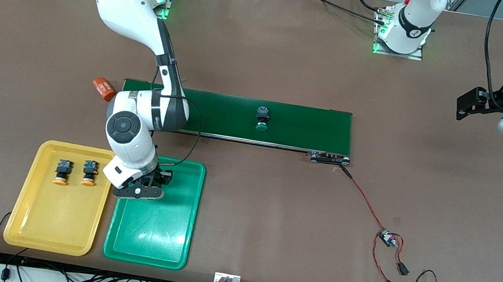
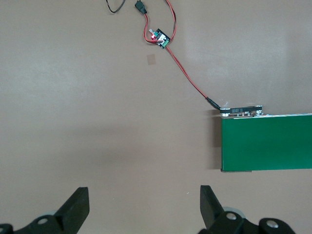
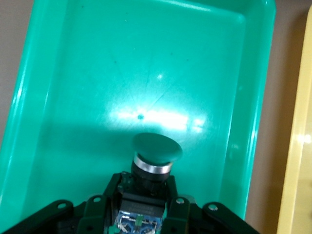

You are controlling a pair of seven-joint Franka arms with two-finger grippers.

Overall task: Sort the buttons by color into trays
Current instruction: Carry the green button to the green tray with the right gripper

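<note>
My right gripper (image 1: pixel 146 186) is low over the end of the green tray (image 1: pixel 154 240) nearest the conveyor, shut on a green button (image 3: pixel 157 148) by its black body, cap pointing into the tray (image 3: pixel 97 73). Its own view shows the gripper (image 3: pixel 144 200) close above the tray floor. Two yellow-orange buttons (image 1: pixel 62 171) (image 1: pixel 89 173) lie side by side in the yellow tray (image 1: pixel 53 226). Another green button (image 1: pixel 262 118) lies on the conveyor belt (image 1: pixel 303 126). My left gripper (image 1: pixel 470 105) waits open and empty above bare table at the left arm's end (image 2: pixel 144 204).
An orange cylinder (image 1: pixel 104 88) lies at the conveyor's end toward the right arm. A red and black wire with a small circuit board (image 1: pixel 388 239) runs from the conveyor's other end (image 2: pixel 241 110) toward the front camera. The yellow tray's rim (image 3: pixel 297 146) lies beside the green tray.
</note>
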